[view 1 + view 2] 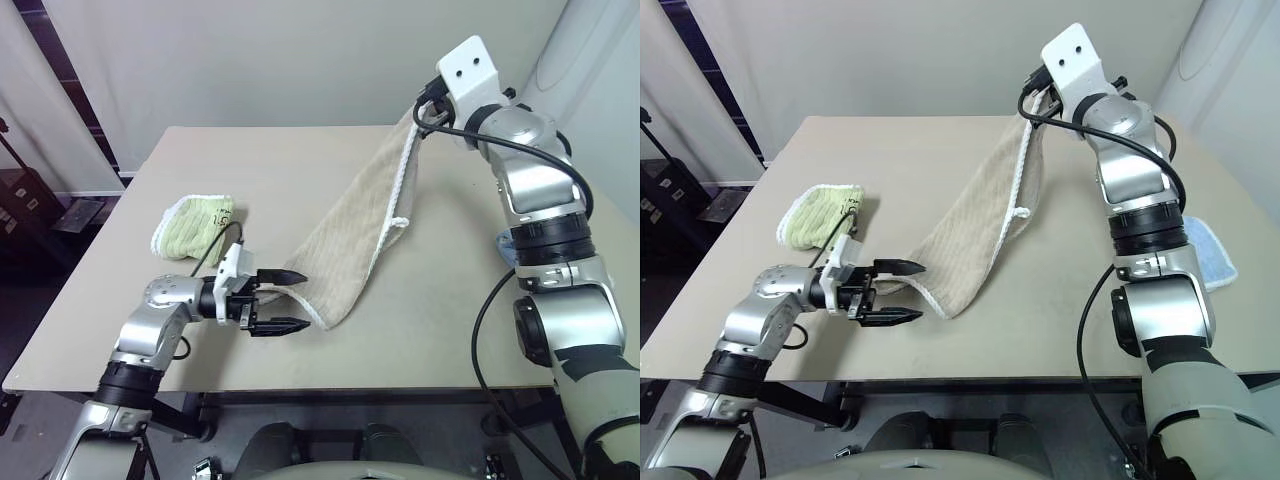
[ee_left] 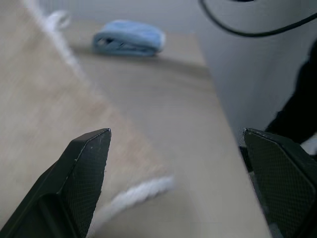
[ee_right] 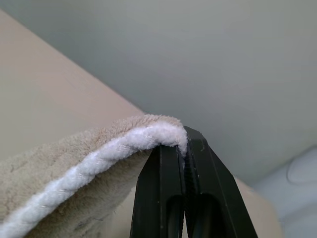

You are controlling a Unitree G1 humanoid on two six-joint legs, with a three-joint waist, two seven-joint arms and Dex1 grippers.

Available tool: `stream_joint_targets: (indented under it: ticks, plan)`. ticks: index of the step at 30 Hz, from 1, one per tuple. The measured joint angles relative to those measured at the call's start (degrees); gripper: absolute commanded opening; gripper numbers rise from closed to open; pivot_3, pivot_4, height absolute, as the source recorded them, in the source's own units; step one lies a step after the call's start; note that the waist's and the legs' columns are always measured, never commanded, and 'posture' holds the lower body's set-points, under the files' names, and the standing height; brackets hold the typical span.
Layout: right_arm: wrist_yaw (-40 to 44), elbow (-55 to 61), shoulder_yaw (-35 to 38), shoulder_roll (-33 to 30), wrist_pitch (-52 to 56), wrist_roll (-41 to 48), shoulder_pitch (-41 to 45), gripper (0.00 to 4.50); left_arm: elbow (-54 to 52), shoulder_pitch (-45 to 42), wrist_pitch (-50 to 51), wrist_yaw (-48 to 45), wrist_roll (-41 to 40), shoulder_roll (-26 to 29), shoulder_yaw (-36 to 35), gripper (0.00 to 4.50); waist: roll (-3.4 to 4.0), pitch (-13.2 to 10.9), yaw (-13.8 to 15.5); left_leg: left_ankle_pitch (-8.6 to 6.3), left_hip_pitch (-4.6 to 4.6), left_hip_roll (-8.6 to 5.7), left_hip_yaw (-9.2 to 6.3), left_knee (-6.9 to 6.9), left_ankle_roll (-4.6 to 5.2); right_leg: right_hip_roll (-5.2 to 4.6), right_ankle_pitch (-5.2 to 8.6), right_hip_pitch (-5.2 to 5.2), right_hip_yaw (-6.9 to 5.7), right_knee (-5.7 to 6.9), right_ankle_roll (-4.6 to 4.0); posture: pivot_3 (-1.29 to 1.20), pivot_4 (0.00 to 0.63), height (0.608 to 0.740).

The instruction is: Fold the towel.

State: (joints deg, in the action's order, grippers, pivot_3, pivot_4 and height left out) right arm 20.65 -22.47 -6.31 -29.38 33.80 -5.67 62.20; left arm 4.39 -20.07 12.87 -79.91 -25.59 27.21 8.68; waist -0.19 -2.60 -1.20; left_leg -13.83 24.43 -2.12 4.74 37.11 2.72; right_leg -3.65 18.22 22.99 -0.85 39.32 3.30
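Right hand (image 3: 184, 148) is up high over the far side of the counter (image 1: 300, 160), its two black fingers pinched tight on one corner of the beige terry towel (image 1: 355, 240). You can see the white stitched edging curl right into the grip in the right wrist view. Holding that corner aloft makes the cloth hang in a long slanted sheet, and that looks like the point of it: gravity pulls the towel straight and lets the lower end show itself.

That lower end is down on the counter, its white-edged bottom corner lying just in front of the left hand (image 1: 283, 300). The small white loop (image 1: 401, 222) dangles off the edge partway down.

Left hand is low and level, fingers spread wide apart, nothing in them, pointed at that trailing corner. The spread suits taking the thick hem between the fingers. My read: it is lining up to take the second corner so the towel can be stretched between both hands before the fold.

Off to the side, a folded light green towel (image 1: 195, 225) sits near the left arm, and a folded light blue towel (image 1: 1207, 250) lies by the right arm, both well apart from the working cloth.
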Motion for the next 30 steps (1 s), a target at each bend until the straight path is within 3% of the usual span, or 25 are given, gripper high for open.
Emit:
stream_joint_targets:
  ticks: [5, 10, 20, 30]
  plan:
    - [-1.3, -2.2, 0.4, 0.6, -0.8, -0.4, 1.7, 0.04, 3.6, -5.4, 1.4, -0.2, 3.0, -4.2, 6.4, 4.50, 0.00, 0.0, -0.1, 0.11, -0.02, 0.00, 0.00, 0.00, 0.05, 0.01, -0.02, 0.00, -0.01, 0.05, 0.04, 0.00, 0.000, 0.720]
    - [-1.4, -2.5, 0.6, 1.2, -0.5, -0.3, 1.6, 0.04, 10.6, -7.3, 0.6, 0.0, 8.0, -4.9, 10.7, 4.50, 0.00, 0.0, -1.0, 0.12, -0.01, 0.00, -0.01, 0.00, 0.11, 0.01, -0.03, 0.02, 0.00, 0.13, 0.06, 0.00, 0.000, 0.720]
    - [-2.1, -1.7, 1.2, 0.9, -0.1, -0.4, -0.5, 0.04, 24.7, -12.9, -5.2, 2.9, 12.7, -2.4, 7.6, 4.50, 0.00, 0.0, -1.4, 0.09, -0.01, 0.00, -0.02, 0.05, 0.16, 0.01, -0.04, 0.07, 0.00, 0.23, 0.08, 0.00, 0.000, 0.720]
    - [-2.3, 6.5, 1.1, 0.4, 2.6, -1.7, -2.0, 0.04, 35.7, -15.7, -13.2, 7.3, 17.2, -2.3, 5.7, 4.50, 0.00, 0.0, -1.2, 0.06, 0.05, 0.00, -0.03, 0.06, 0.11, 0.00, -0.07, 0.12, -0.01, 0.24, 0.12, 0.00, 0.000, 0.720]
